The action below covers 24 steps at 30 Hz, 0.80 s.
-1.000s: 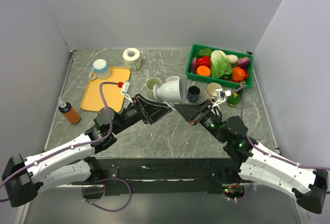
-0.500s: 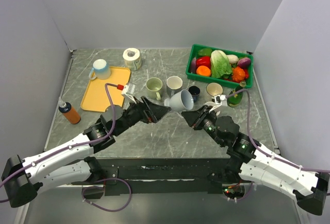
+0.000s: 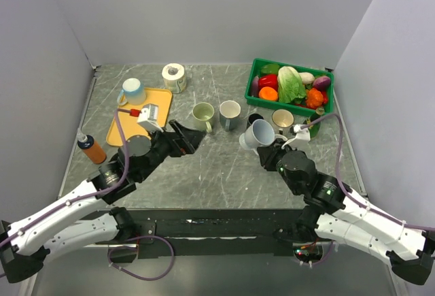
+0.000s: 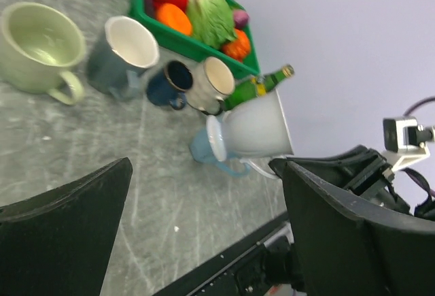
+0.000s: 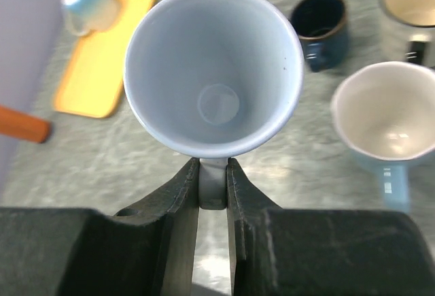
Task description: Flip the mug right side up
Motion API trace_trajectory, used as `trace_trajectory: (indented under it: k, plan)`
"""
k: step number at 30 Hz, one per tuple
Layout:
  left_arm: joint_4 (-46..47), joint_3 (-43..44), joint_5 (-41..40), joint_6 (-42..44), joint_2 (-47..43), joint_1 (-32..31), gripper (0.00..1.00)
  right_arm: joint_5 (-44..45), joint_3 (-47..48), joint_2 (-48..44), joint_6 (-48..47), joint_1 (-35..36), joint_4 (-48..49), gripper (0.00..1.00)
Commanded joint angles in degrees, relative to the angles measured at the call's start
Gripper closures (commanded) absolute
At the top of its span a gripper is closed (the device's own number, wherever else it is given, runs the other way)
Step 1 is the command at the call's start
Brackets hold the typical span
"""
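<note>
Now the right gripper (image 5: pixel 213 188) is clamped on the handle of the pale blue ceramic mug (image 5: pixel 214 71), holding it tilted mouth-upward over the grey marbled table (image 3: pixel 224 173) so its base can land, while the left gripper (image 3: pixel 189 135) stands wide apart, empty.

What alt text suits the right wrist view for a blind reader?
The right gripper grips a pale blue mug by its handle, its empty inside facing the camera. Behind are a dark blue mug and a yellow tray.

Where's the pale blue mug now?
The pale blue mug is right of centre, top view, handle in the right gripper, in front of the dark blue mug.
</note>
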Motion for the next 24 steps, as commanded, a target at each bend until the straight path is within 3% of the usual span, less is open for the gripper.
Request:
trace_trajectory:
  k: [1, 24]
  plan:
    - [-7.62, 3.23, -7.66, 2.46, -2.62, -0.05, 0.04, 6.51, 2.51, 2.96, -2.7, -0.1, 4.18, 1.0]
    - [-10.79, 3.24, -10.92, 3.07, -4.56, -0.05, 0.04, 8.7, -1.71, 22.21, 5.12, -0.1, 8.84, 1.0]
